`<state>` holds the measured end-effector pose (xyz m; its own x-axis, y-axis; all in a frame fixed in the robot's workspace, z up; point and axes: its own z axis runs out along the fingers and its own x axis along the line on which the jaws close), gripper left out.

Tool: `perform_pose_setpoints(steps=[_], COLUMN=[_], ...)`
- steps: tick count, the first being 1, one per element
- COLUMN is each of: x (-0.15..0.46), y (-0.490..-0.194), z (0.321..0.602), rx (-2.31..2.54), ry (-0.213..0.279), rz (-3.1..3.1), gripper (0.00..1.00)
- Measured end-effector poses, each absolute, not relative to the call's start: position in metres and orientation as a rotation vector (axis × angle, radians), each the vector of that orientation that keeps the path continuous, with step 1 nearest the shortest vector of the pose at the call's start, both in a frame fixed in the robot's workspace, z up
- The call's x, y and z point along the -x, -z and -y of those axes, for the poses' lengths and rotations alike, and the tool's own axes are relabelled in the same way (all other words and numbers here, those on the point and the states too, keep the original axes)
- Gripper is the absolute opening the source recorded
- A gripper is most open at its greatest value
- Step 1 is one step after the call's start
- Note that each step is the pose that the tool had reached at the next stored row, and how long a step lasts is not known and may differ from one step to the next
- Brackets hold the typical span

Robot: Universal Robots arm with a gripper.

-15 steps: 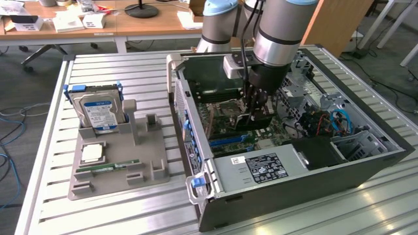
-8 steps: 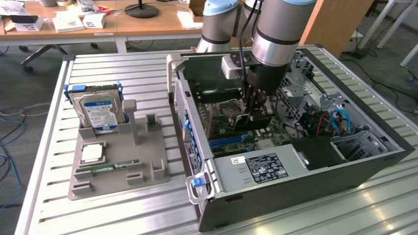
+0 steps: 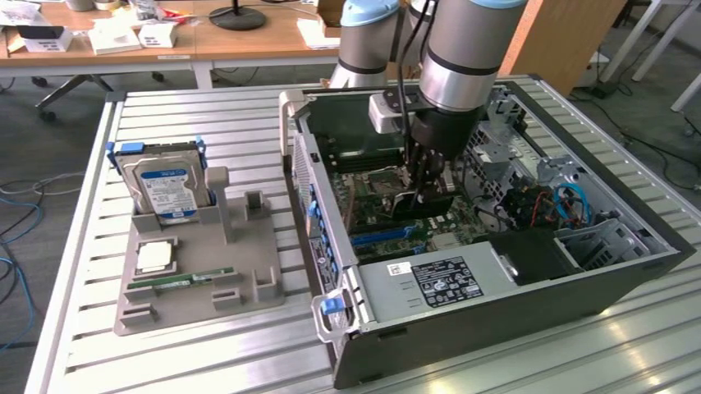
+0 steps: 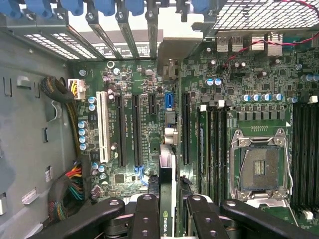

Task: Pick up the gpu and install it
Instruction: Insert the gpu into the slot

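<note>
My gripper (image 3: 429,182) reaches down into the open computer case (image 3: 526,312), over the motherboard. It is shut on the gpu (image 3: 423,205), a thin black card held upright on its edge. In the wrist view the gpu (image 4: 168,169) shows edge-on between the two black fingers (image 4: 147,214), with a green logo label near the grip. Its silver end bracket (image 4: 175,47) reaches toward the rear slot openings of the case. The card's lower edge stands over the strip of green board between two long black expansion slots (image 4: 135,129); whether it touches a slot I cannot tell.
A white slot (image 4: 103,127), memory slots and the bare CPU socket (image 4: 261,169) lie on the motherboard. The power supply (image 3: 438,281) fills the case's near end. Outside, a grey holder (image 3: 197,283) carries a hard drive (image 3: 164,187), a processor (image 3: 153,256) and a memory stick (image 3: 180,281).
</note>
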<state>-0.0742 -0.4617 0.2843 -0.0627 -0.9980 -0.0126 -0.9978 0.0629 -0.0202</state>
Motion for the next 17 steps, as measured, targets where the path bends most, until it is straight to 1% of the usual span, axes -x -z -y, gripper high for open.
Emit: perform_pose_setpoints(steps=[13, 17], x=[0.0725, 0.0718], y=[-0.2843, -0.2843], z=[0.4617, 0.4617], rx=[2.135, 2.14], ry=[0.01, -0.003], rz=[-2.273, -2.28], gripper=[0.26, 0.26])
